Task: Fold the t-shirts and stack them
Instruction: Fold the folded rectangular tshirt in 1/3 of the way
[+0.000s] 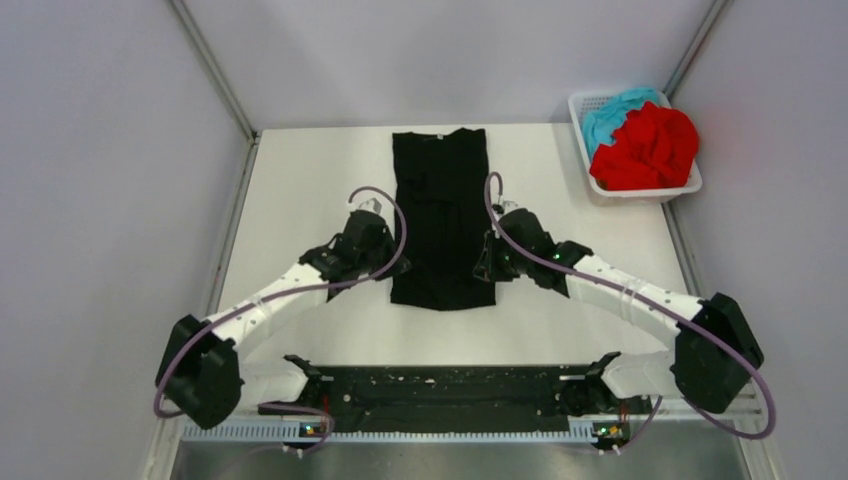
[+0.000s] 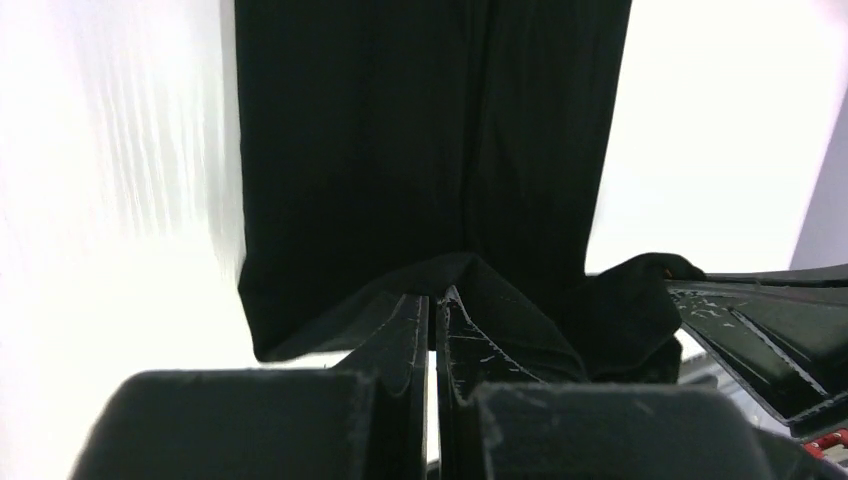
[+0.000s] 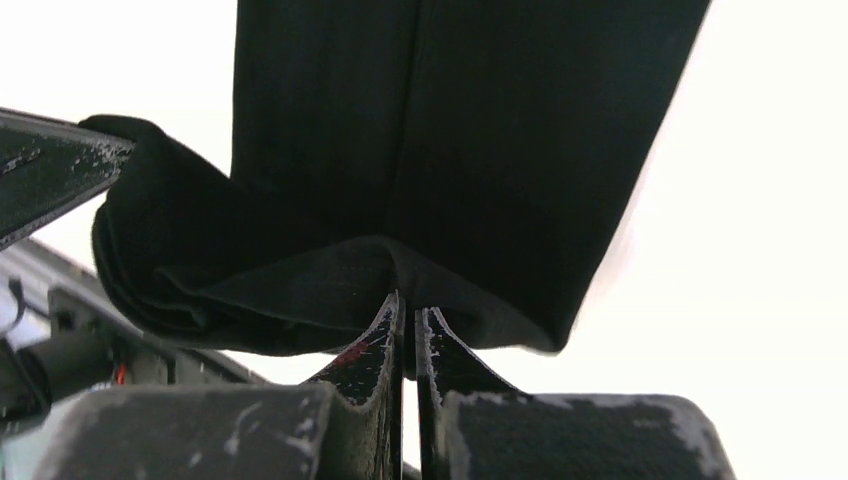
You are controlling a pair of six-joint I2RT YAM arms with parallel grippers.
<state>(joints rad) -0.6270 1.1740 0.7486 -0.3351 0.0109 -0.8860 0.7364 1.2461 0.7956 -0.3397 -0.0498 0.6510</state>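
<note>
The black t-shirt (image 1: 440, 190) lies as a long narrow strip down the middle of the table, collar at the far end. My left gripper (image 1: 390, 260) is shut on its near left edge, and the left wrist view shows the jaws (image 2: 437, 295) pinching a raised fold of black cloth (image 2: 420, 150). My right gripper (image 1: 491, 263) is shut on the near right edge, with its jaws (image 3: 408, 300) closed on a lifted fold of the same shirt (image 3: 450, 130). The red t-shirt (image 1: 650, 148) and the teal-blue t-shirt (image 1: 612, 108) lie crumpled in the basket.
The white mesh basket (image 1: 640, 193) stands at the far right corner of the white table (image 1: 300, 180). Grey walls enclose the table on three sides. A black rail with the arm bases (image 1: 450, 390) runs along the near edge.
</note>
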